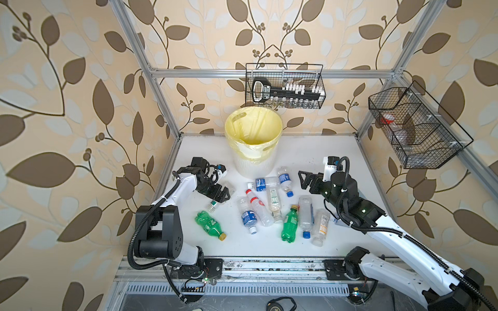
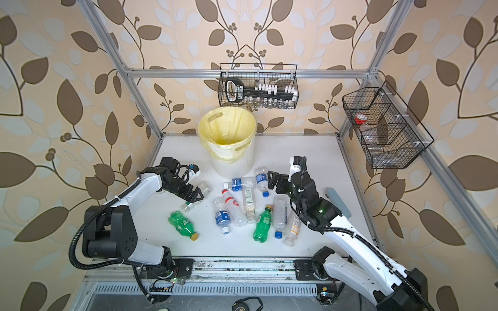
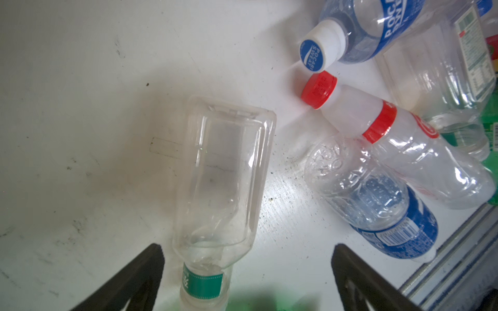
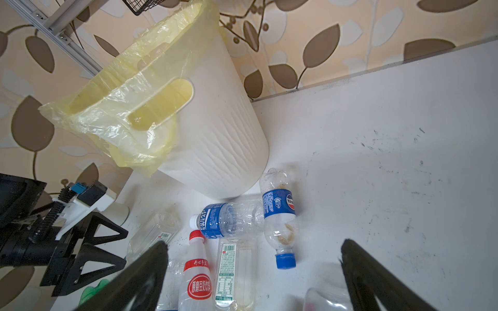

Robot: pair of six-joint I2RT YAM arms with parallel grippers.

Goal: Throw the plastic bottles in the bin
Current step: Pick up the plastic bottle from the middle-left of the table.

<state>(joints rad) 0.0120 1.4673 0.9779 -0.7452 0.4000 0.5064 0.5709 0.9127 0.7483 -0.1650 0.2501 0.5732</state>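
Right now both hands are spread wide and hold nothing. My left hand (image 1: 225, 196) hovers over a clear bottle with a green neck band (image 3: 223, 172), which lies on the counter (image 1: 318, 150) in front of the bin (image 1: 253, 164) and off to its left. My right hand (image 1: 302, 180) hangs in front of the bin on its right, near the blue-capped bottle (image 4: 279, 215) lying close to the bin's base.

My worries: the clear bottle looks thin-walled and slick, so a pinch near its neck could squirt it out or let it swing. In front of the bin the bottles touch and overlap, so lifting one may set the round ones rolling. The bin is much taller than a bottle, and a low release could catch its rim or the loose yellow bag (image 4: 113, 107). Both arms reaching for the bin together could clash.

I count ten plastic bottles (image 1: 273, 200) lying in front of the bin: two green bottles (image 1: 210, 224) and eight clear ones. I see none inside the one bin. Two wire baskets (image 1: 285, 86) hang behind and to the right of the bin
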